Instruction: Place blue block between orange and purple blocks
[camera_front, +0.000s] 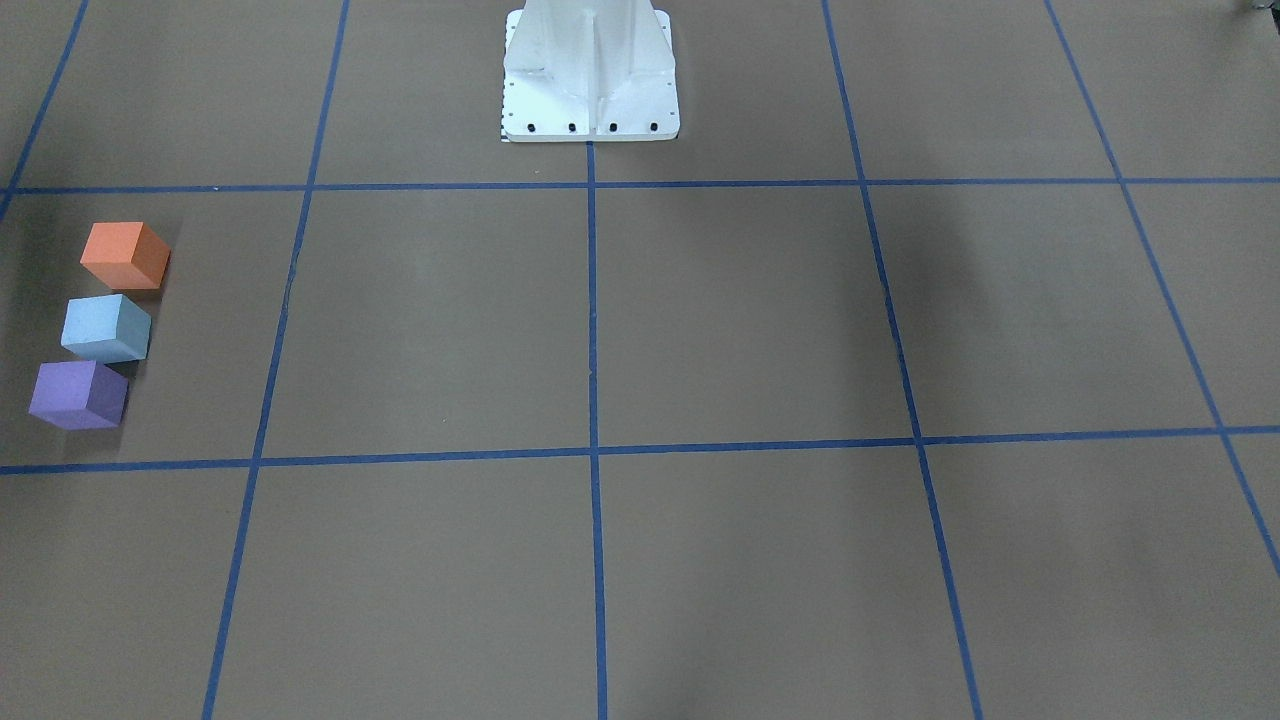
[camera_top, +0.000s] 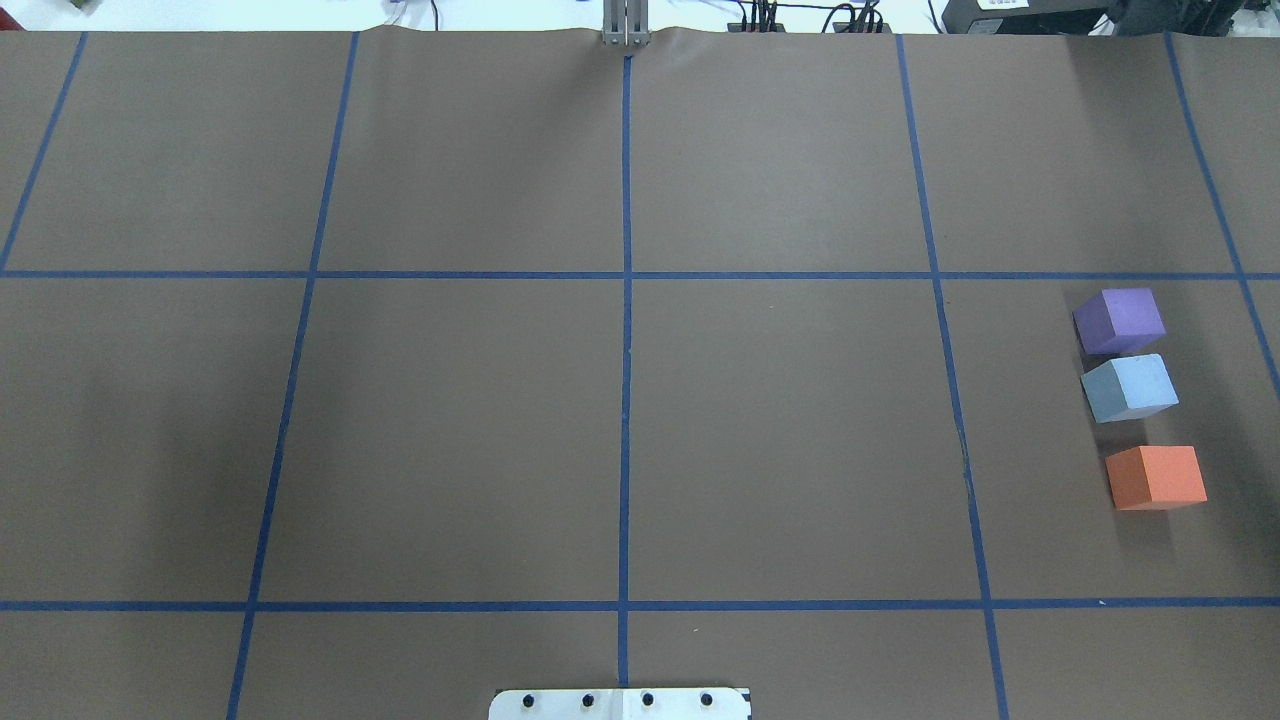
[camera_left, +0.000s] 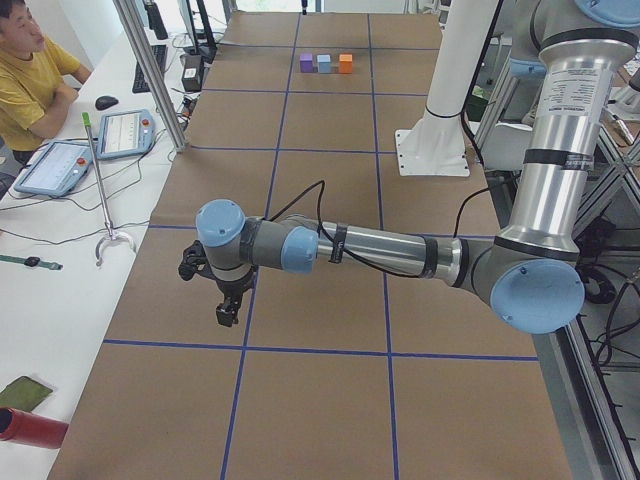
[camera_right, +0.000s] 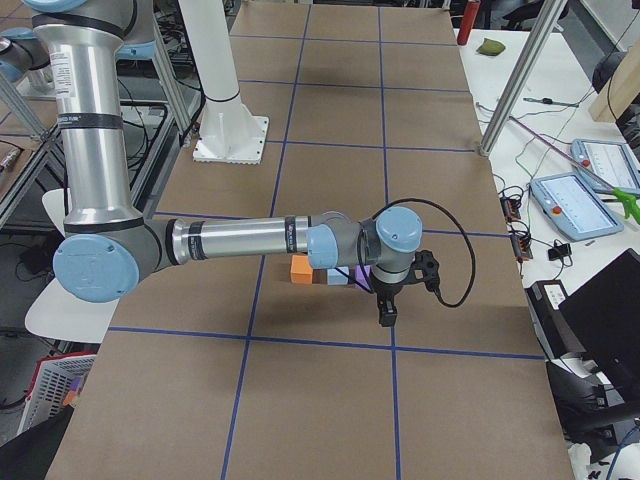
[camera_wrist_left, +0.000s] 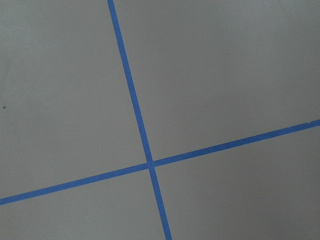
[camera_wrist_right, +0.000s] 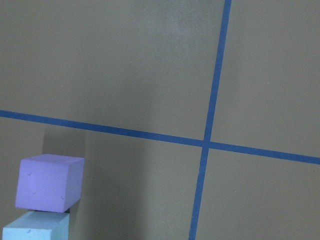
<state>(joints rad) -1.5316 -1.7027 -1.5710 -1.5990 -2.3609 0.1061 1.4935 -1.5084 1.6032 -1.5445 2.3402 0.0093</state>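
table (camera_top: 450, 420): brown sheet, crossed by blue tape lines (camera_front: 592, 300) into squares.
right arm (camera_right: 240, 240): stretched low across the table; in the right side view its wrist covers part of the row of blocks.
left arm (camera_left: 380, 250): stretched low over the table's other end, well apart from the blocks.
base (camera_front: 590, 80): white pedestal at the robot's edge of the table, on the centre tape line.
orange block (camera_top: 1155, 477): in a square on the robot's right, nearest the robot in the row.
purple block (camera_top: 1120, 320): same square, farthest from the robot.
blue block (camera_top: 1130, 388): flat on the table between the orange block and the purple block, just beside the purple one, with a small gap to the orange.
right gripper (camera_right: 386, 312): points down near the purple block; it shows only from the side, so I cannot tell whether the fingers are spread or together.
left gripper (camera_left: 228, 310): points down over bare table near a tape line; finger state likewise cannot be told.
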